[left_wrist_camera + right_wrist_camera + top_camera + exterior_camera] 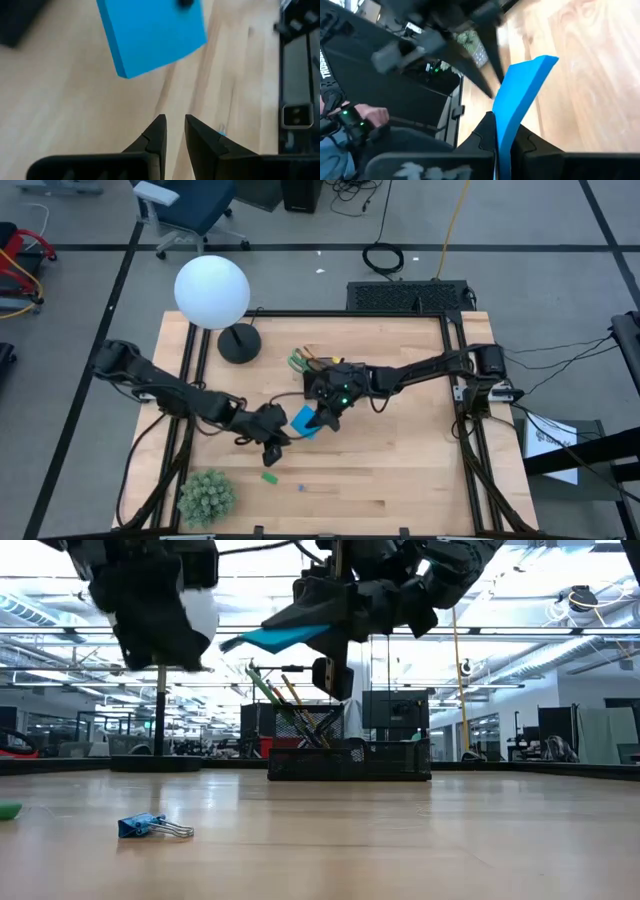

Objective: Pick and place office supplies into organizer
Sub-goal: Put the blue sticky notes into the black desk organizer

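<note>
Blue note pad (304,421) is up in the air, above the wooden surface (400,460), near the middle of it and not touching it. The right gripper (504,135) has its jaws shut tight on one edge of the pad, w/ the rest of the pad sticking out past the fingers, tilted. In the low view the pad (285,638) hangs high over the surface, w/ the right arm coming in from above. The left gripper (173,131) is just beside the pad, a bit nearer the front edge of the surface. Its jaws are almost shut, w/ only a thin gap, and they hold nothing. In the left wrist view the pad (152,34) floats just past those fingers. The black organizer (348,758) sits on the surface behind the pad, toward the back, close to the lamp's round black base (238,342). Pencils (300,710) and the green-handled scissors (297,361) stand up in it at a slant. A small blue binder clip (152,827) lies on the surface near the front, well apart from the organizer. A small green eraser (268,476) lies near the front too, not far from the clip. A white globe lamp (212,291) stands at the back left, and a fuzzy green plant ball (206,496) sits at the front left corner. In the right wrist view a person's hand (367,116) shows off to the side, away from the surface.
</note>
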`<state>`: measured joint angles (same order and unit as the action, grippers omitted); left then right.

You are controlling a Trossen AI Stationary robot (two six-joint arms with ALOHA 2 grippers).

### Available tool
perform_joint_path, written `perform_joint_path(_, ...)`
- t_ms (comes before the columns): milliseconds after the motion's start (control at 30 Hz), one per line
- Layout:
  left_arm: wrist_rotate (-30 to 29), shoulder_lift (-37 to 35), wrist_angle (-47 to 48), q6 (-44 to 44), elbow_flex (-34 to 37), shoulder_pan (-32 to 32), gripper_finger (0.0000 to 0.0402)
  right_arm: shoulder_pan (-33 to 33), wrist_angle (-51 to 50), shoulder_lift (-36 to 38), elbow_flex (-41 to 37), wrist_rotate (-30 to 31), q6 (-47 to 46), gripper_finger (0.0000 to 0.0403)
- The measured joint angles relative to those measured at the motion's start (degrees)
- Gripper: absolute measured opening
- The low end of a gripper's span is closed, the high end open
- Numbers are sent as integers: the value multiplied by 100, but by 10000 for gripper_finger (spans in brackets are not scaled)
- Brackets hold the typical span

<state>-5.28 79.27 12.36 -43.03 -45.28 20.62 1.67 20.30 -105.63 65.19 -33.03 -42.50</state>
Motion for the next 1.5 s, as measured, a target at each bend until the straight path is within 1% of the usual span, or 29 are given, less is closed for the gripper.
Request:
perform_joint_path(67,-187,-249,-19,38,2,-2,62,25,-5,43,0,33,-47,1)
perform_joint_path(167,-462,-556,52,106,2,-4,62,24,10,112,0,281,-95,1)
perform_joint_path(333,-894,-967,359,138,2,-4,62,56,164,157,0,765,-686,0)
perform_joint_path(500,-1079,-1330,652,210,2,-4,62,124,963,156,0,1250,-1278,0)
perform_joint_path(700,-1281,-1728,913,220,2,-2,62,140,2073,156,0,1688,-1682,0)
perform_joint_path(833,-1460,-2029,1097,196,0,-2,62,139,2332,200,-9,1847,-1833,0)
perform_joint_path(900,-1601,-2187,1209,185,0,-3,62,131,2422,306,-139,2063,-1827,0)
perform_joint_path(1000,-1821,-2440,1305,181,0,-2,62,127,2608,578,-571,2518,-1881,0)
perform_joint_path(1067,-1973,-2568,1356,210,0,-2,62,137,2813,829,-1038,2818,-1961,0)
perform_joint_path(1200,-2188,-2760,1467,342,-4,-4,62,128,3463,1503,-2213,3509,-2223,0)
perform_joint_path(1267,-2233,-2789,1502,389,-4,-4,62,125,3586,1906,-2806,3808,-2319,0)
perform_joint_path(1433,-2348,-2824,1453,452,-4,-7,62,140,3651,2808,-3904,4196,-2427,0)
perform_joint_path(1500,-2389,-2822,1458,499,-4,-43,62,206,3685,3015,-4219,4330,-2538,0)
